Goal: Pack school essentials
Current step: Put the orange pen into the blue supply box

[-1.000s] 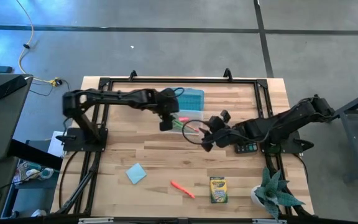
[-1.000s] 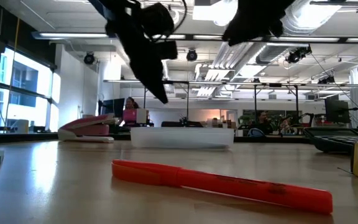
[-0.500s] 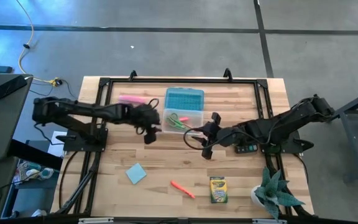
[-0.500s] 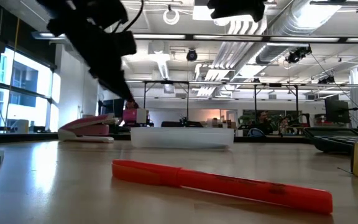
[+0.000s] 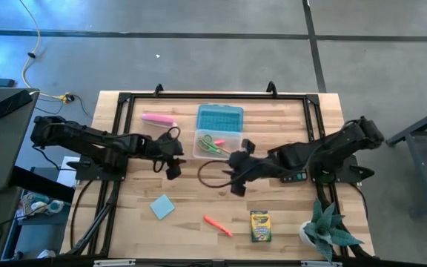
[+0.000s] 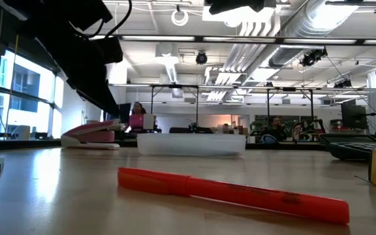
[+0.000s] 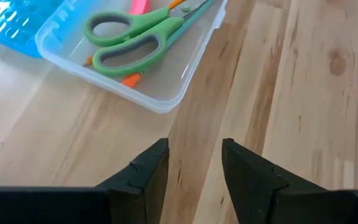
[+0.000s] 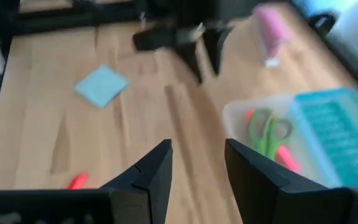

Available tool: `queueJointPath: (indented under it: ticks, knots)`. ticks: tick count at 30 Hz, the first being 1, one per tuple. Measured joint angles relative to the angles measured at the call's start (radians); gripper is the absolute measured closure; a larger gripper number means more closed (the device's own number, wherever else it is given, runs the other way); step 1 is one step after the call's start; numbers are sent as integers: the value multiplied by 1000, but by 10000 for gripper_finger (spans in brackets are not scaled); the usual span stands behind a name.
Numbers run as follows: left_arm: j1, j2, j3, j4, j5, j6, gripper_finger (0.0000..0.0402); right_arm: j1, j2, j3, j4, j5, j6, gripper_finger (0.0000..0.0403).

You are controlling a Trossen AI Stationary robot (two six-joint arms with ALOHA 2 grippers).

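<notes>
From above, you have the scissors [image 5: 212,144] already in the clear box [image 5: 217,150], while the note pad [image 5: 162,207], marker [image 5: 218,225] and crayon box [image 5: 259,226] lie loose near the front edge. Your left gripper [image 5: 173,171] hangs left of the box, your right gripper [image 5: 236,188] just in front of it.

At table height, the marker [image 6: 230,190] lies nearest, the box [image 6: 191,143] beyond it.

The left wrist view shows its fingers [image 7: 146,176] a narrow gap apart, holding nothing.

The right wrist view shows the same: fingers [image 8: 152,173] narrowly parted, empty.

You're between picks, I judge; next, spread one gripper and lower it over a loose item.
</notes>
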Motion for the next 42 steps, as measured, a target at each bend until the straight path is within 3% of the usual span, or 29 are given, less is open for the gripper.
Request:
queueJointPath:
  ticks: [13, 22, 32, 42]
  knots:
    - [-1, 1, 0, -40, 1, -94, 264, 121, 320, 303, -282, -105, 251, 265]
    - [-1, 1, 0, -55, 2, -137, 264, 177, 516, 428, -309, -177, 277, 265]
    - [-1, 1, 0, -68, 95, -196, 264, 217, 635, 458, -290, -206, 324, 265]
    - [-1, 2, 0, -269, 95, -285, 264, 244, 697, 458, -179, -202, 338, 265]
